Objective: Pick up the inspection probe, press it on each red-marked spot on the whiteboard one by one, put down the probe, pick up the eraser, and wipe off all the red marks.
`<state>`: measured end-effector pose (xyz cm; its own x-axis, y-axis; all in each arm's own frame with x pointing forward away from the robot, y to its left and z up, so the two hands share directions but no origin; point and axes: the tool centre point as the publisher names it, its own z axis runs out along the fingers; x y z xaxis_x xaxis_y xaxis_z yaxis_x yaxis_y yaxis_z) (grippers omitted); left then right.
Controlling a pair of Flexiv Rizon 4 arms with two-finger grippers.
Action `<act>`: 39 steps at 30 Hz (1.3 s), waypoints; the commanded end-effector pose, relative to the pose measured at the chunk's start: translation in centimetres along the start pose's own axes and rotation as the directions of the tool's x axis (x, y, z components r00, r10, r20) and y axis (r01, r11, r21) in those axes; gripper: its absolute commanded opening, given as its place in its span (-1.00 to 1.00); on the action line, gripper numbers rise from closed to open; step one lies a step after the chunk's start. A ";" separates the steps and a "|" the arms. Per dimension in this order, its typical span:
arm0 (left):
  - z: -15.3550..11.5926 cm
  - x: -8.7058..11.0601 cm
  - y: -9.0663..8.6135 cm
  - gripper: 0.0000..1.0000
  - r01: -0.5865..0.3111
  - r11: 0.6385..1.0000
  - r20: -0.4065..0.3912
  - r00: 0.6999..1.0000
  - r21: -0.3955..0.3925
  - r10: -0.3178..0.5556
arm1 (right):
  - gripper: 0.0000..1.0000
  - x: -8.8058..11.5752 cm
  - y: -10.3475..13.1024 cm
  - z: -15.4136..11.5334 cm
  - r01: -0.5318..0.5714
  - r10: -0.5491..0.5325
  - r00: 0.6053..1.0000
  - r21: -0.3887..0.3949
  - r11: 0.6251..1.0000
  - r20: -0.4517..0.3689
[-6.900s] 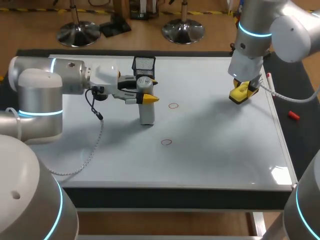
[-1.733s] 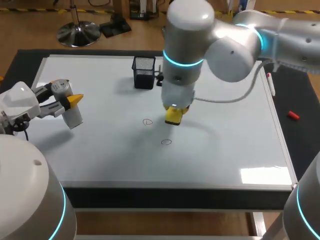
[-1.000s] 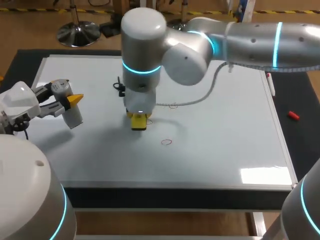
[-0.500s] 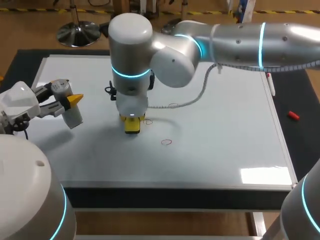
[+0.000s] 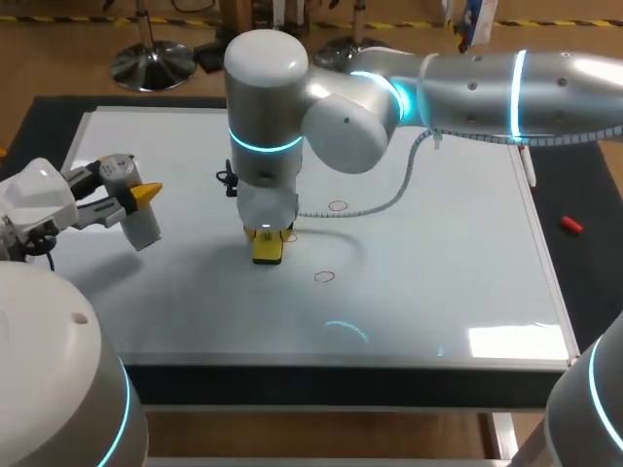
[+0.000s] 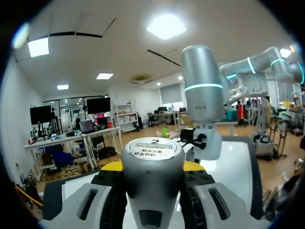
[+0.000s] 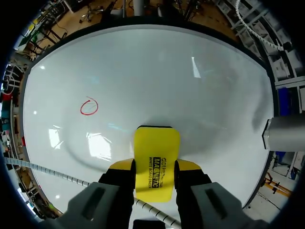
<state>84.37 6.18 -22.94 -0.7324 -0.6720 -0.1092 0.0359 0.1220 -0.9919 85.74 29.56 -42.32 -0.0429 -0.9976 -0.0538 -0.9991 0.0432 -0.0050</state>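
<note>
Right gripper [image 5: 267,240] is clamped on the yellow eraser [image 5: 268,252], one finger on each side. It stands over the whiteboard [image 5: 438,272], left of the board's centre. The eraser's end is down at the board surface, just beside a partly covered red mark [image 5: 289,236]. A far red mark [image 5: 338,206] lies toward the board's back edge, a near red mark [image 5: 324,276] toward its front edge. Left gripper [image 5: 136,201] is clamped on the silver probe [image 5: 142,227], over the board's left side.
</note>
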 end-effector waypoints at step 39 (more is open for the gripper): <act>0.1 0.0 0.0 -1.00 -0.002 1.000 0.003 1.000 0.003 0.002 | -1.00 14.1 -5.6 -5.9 -0.331 0.331 0.944 0.048 0.942 0.019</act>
<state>84.36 6.14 -22.99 -0.7311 -0.6734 -0.1096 0.0371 0.1211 -0.9919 90.98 17.34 -38.07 -0.3653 -0.9294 -0.0517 -0.9295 0.3672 -0.0334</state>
